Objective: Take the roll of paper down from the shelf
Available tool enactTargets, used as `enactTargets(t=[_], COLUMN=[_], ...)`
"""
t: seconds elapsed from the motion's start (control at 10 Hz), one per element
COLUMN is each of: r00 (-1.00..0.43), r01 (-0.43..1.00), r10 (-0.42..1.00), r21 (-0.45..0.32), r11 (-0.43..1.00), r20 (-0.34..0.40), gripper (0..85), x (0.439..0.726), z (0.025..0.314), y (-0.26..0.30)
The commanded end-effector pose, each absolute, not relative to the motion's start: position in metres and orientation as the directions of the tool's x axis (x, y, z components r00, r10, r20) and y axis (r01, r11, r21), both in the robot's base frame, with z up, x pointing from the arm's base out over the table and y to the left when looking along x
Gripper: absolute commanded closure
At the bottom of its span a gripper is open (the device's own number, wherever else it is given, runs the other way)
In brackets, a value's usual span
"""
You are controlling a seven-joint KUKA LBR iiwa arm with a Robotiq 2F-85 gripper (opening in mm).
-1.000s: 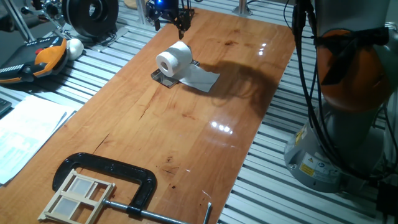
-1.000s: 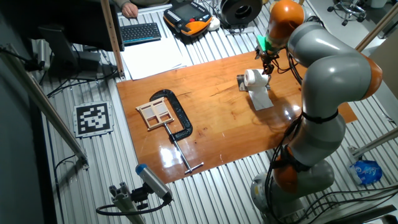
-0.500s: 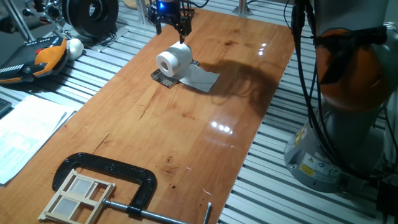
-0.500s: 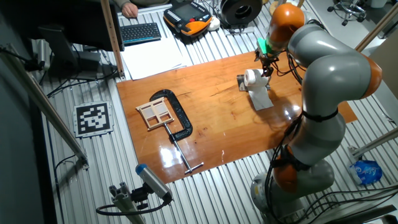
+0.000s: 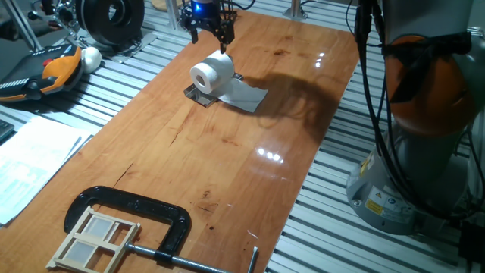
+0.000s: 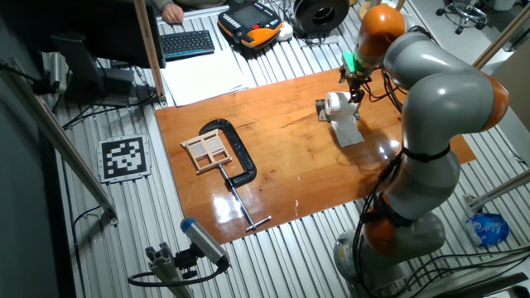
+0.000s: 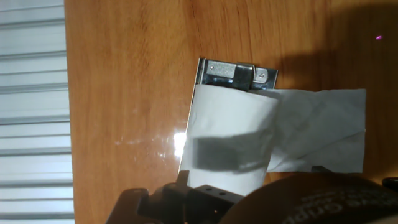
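The roll of paper lies on its side on the shelf, a small dark plate with shiny metal edges, at the far end of the wooden table. A loose white sheet trails from it onto the wood. My gripper hangs just above the roll's far side, fingers apart and empty. The other fixed view shows the roll, the shelf and the gripper. In the hand view the roll covers most of the shelf; one dark finger shows at the bottom edge.
A big black C-clamp around a small wooden frame lies at the table's near end. Printed sheets, an orange-black pendant, a white ball and a black spool sit left of the table. The arm's base stands right.
Between one second and half a second ago the gripper came down slightly toward the roll. Since then nothing has moved; the roll stays on the shelf.
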State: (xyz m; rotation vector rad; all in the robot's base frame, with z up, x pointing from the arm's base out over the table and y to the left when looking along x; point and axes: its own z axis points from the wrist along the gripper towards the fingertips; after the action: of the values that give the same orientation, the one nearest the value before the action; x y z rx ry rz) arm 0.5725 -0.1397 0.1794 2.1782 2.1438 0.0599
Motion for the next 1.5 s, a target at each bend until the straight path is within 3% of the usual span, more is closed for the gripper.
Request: enactTargets(t=[0.0, 0.4, 0.6, 1.4], r00=[0.022, 0.059, 0.056, 0.036], r01=[0.997, 0.998, 0.998, 0.998], r10=[1.0, 0.998, 0.998, 0.999], r21=[0.068, -0.019, -0.041, 0.049], r11=[-0.021, -0.06, -0.055, -0.037], r20=[-0.021, -0.03, 0.024, 0.023], gripper=[0.0, 0.0, 0.0, 0.0], x=[0.573, 0.573, 0.573, 0.578], z=[0.179, 0.179, 0.179, 0.15], y=[-0.139, -0.139, -0.139, -0.148])
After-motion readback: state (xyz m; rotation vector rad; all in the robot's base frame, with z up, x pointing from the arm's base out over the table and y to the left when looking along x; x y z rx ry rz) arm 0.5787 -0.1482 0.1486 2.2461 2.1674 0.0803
